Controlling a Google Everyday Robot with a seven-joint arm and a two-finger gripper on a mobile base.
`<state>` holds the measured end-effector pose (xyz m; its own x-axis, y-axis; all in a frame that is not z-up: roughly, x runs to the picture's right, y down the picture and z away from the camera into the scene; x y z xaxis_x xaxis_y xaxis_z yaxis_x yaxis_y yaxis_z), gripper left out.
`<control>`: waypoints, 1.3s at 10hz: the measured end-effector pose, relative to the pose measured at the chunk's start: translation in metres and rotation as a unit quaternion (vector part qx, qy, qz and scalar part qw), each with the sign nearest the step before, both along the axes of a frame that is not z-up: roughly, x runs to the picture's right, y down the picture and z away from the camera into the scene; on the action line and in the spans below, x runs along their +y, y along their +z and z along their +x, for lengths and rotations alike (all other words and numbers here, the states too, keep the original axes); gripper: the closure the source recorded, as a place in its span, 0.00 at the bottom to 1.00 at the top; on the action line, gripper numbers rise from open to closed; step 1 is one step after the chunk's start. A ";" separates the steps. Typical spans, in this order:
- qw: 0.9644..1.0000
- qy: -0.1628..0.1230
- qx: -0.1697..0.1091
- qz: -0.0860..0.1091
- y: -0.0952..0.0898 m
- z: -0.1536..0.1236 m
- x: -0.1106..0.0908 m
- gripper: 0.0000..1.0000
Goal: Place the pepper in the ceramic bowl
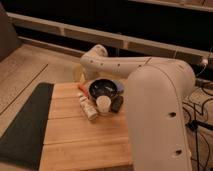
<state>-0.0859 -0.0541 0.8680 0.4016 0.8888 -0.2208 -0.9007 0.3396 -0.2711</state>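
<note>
Wooden planks made up the worktop (pixel 75 140), with dark shelving across the back of the room, and everything that mattered was bunched around the ceramic bowl (pixel 105 88).

Camera view, the only one: the bowl sat open side up, near-black with a bluish rim, and nothing red-orange showed inside it. Just left of the bowl lay the pepper (pixel 81 93), a slim red-orange sliver, tiny against the bowl, flat on the wood. Whether it touched the bowl's rim could not be told. A white cup (pixel 103 103) stood right in front of the bowl, a black block (pixel 117 103) to its front-right, and a cream bottle (pixel 89 109) lay on its side to the front-left, top end near the pepper. Well left of the bowl, a dark mat (pixel 25 125).

And the arm (pixel 150 100)! Its big white shell filled the side right of the bowl and reached round behind it, so the claw (pixel 80 75) hung behind and left of the bowl, just beyond the pepper. That looked a sensible line of reach, since it kept the arm off the cup and the bottle. Claw spread or pinched? Could not tell. With the pepper on the wood, the pick looked not yet made.
</note>
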 end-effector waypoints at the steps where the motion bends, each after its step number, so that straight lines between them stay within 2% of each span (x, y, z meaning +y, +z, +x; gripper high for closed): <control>1: 1.000 -0.005 0.003 0.004 0.001 0.004 -0.002 0.35; 3: 1.000 -0.031 -0.005 0.000 0.011 -0.009 0.001 0.35; 6: 0.997 -0.057 -0.042 -0.023 0.037 -0.047 0.014 0.35; 7: 0.995 -0.079 -0.061 -0.028 0.048 -0.069 0.015 0.35; 9: 0.990 -0.107 -0.082 -0.038 0.063 -0.096 0.017 0.35; 11: 0.986 -0.119 -0.105 -0.049 0.074 -0.117 0.018 0.35; 13: 0.986 -0.120 -0.107 -0.050 0.077 -0.118 0.017 0.35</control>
